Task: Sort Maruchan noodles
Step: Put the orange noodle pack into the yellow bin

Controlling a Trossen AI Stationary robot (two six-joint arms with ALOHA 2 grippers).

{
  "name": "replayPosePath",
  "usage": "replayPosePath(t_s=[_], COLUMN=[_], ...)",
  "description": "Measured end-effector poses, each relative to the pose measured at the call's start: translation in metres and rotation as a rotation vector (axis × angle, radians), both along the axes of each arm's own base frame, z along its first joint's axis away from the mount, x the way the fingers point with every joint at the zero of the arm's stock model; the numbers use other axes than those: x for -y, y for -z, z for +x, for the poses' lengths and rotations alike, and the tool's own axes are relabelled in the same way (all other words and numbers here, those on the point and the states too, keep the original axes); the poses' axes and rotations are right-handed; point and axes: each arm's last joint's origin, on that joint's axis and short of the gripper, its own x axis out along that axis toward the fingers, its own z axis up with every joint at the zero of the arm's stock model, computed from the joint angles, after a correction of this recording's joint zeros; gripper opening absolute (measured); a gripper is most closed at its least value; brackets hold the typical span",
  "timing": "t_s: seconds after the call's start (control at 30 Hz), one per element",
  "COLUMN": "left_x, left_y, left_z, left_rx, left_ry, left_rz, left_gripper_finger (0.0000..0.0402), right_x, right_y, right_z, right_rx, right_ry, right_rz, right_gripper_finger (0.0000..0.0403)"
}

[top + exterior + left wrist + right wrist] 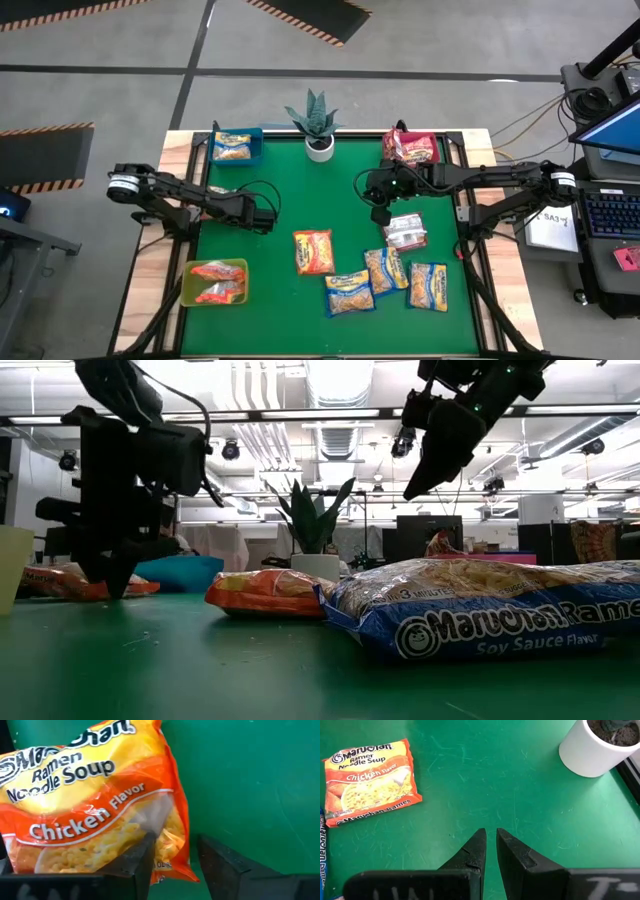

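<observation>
An orange Maruchan Chicken packet (pixel 95 805) lies flat on the green mat, mostly hidden under my left arm in the high view. My left gripper (pixel 172 842) (pixel 262 215) points down over its corner, open: one finger is over the packet and the other over bare mat. My right gripper (pixel 380 213) (pixel 490 837) hangs shut above the mat, holding nothing. Another orange packet (pixel 314 251), a silvery one (pixel 405 232) and three blue-edged yellow ones (pixel 385 270) lie flat on the mat. My left gripper comes steeply from above at the packet's corner (pixel 175 865), whose edge lies between the two fingers. One finger (pixel 142 857) overlaps the wrapper; whether it touches it, I cannot tell. The packet lies flat on the mat.
A blue bin (pixel 238 146) stands far left and holds a yellow packet. A red bin (pixel 410 148) with red packets is far right, and a yellow-green bin (pixel 215 282) with orange packets is near left. A potted plant (pixel 319 145) stands at the far middle.
</observation>
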Motion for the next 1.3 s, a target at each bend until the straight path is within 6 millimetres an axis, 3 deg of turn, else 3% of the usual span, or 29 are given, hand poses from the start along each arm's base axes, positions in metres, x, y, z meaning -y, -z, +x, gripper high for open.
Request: replayPosePath(t_s=[0.2,0.37,0.53,0.67,0.97,1.13,1.3], left_x=[0.003,0.005,0.012,0.015,0.021,0.035,0.037], left_y=[-0.002,-0.014,-0.039,-0.059,-0.076,-0.079,-0.071], left_z=[0.003,0.030,0.072,0.088,0.096,0.093,0.088], left_rx=[0.020,0.172,0.463,0.536,0.519,0.478,0.409], left_ry=[0.017,0.152,0.385,0.483,0.687,0.937,1.035], left_rz=[-0.015,-0.035,-0.024,0.007,0.058,0.029,0.039], left_gripper_finger=[0.0057,0.0006,0.0026,0.0049,0.0093,0.0095,0.0086], right_x=[0.000,0.000,0.000,0.000,0.000,0.000,-0.001], right_y=[-0.001,-0.001,-0.001,-0.001,-0.001,-0.004,-0.012], right_z=[0.001,0.001,0.001,0.001,0.001,0.004,0.013], right_rx=[0.012,0.012,0.011,0.011,0.015,0.067,0.200], right_ry=[-0.004,-0.007,-0.008,-0.008,0.002,0.031,-0.012], right_rz=[-0.006,-0.009,-0.010,-0.010,0.001,0.034,0.111], right_gripper_finger=[0.0034,0.0034,0.0034,0.0034,0.0034,0.0034,0.0034])
